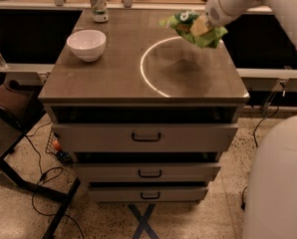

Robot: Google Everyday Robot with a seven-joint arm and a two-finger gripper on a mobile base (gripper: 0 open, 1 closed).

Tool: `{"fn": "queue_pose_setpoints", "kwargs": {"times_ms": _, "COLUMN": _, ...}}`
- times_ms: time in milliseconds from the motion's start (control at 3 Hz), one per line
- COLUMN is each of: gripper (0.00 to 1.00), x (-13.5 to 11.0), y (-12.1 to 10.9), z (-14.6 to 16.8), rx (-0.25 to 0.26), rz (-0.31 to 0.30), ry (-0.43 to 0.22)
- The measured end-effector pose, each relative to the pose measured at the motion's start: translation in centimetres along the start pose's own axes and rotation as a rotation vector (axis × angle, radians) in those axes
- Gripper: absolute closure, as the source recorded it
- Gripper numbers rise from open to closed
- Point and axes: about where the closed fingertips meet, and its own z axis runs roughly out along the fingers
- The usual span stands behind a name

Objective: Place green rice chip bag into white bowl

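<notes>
The green rice chip bag (184, 26), crinkled bright green foil, hangs in the air over the right rear part of the tabletop and casts a shadow below it. My gripper (202, 27), at the end of the white arm coming in from the upper right, is shut on the bag's right side. The white bowl (86, 44) stands upright on the left rear part of the table, well to the left of the bag, and nothing shows inside it.
A green-and-white drink can (98, 5) stands at the table's back edge behind the bowl. The brown tabletop (113, 78) bears a bright ring-shaped reflection. Drawers with handles lie below. A dark chair and cables are on the floor at left.
</notes>
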Motion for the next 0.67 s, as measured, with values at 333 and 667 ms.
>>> {"fn": "queue_pose_setpoints", "kwargs": {"times_ms": 333, "gripper": 1.00, "x": -7.7, "y": 0.8, "z": -5.9, "rx": 0.051, "rz": -0.073, "ry": -0.062}}
{"fn": "queue_pose_setpoints", "kwargs": {"times_ms": 667, "gripper": 1.00, "x": -11.2, "y": 1.8, "z": -8.2, "rx": 0.063, "rz": -0.109, "ry": -0.089}}
